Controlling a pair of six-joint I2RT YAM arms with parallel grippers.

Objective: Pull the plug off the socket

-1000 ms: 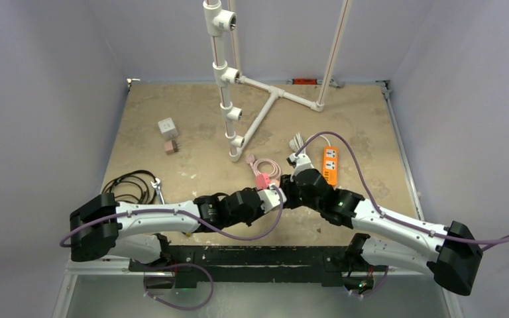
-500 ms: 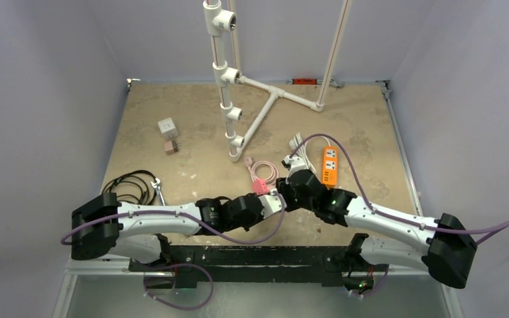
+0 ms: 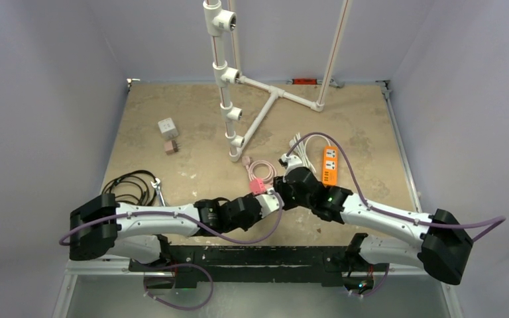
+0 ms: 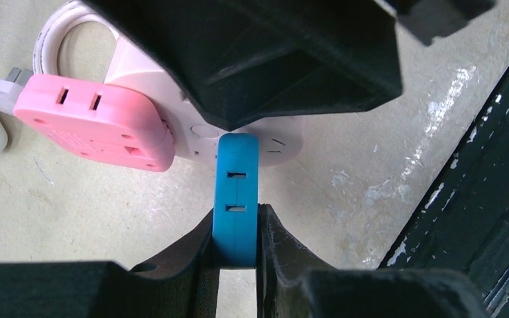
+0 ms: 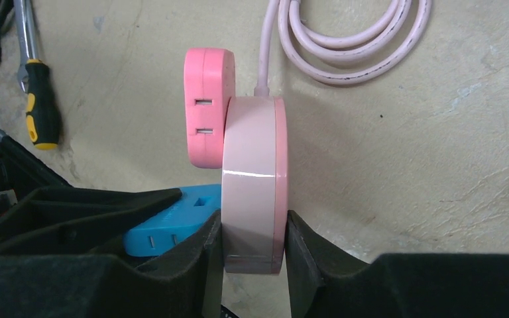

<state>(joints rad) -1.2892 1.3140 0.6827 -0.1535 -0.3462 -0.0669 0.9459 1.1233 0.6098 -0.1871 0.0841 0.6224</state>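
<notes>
My left gripper [image 4: 237, 222] is shut on a blue plug [image 4: 237, 199], whose far end sits against the face of a round pale-pink socket [image 4: 285, 142]. My right gripper [image 5: 254, 238] is shut on that socket [image 5: 253, 179], squeezing its two flat faces. A pink plug [image 5: 207, 126] sits on the same face, above the blue plug [image 5: 166, 228]. In the top view the two grippers meet nose to nose, left [image 3: 272, 200] and right [image 3: 286, 192], beside the pink plug [image 3: 257, 186]. The blue plug's prongs are hidden.
The socket's pink cable [image 3: 263, 169] lies coiled just beyond. An orange power strip [image 3: 330, 164] and a white cord [image 3: 296, 142] lie to the right. A white pipe frame [image 3: 228, 99] stands behind. A screwdriver [image 5: 40, 106], black cable [image 3: 129, 185] and white adapter [image 3: 167, 126] lie left.
Both grippers, the socket and its plugs have shifted slightly left. The right arm has swung left with them. Both grips are unchanged.
</notes>
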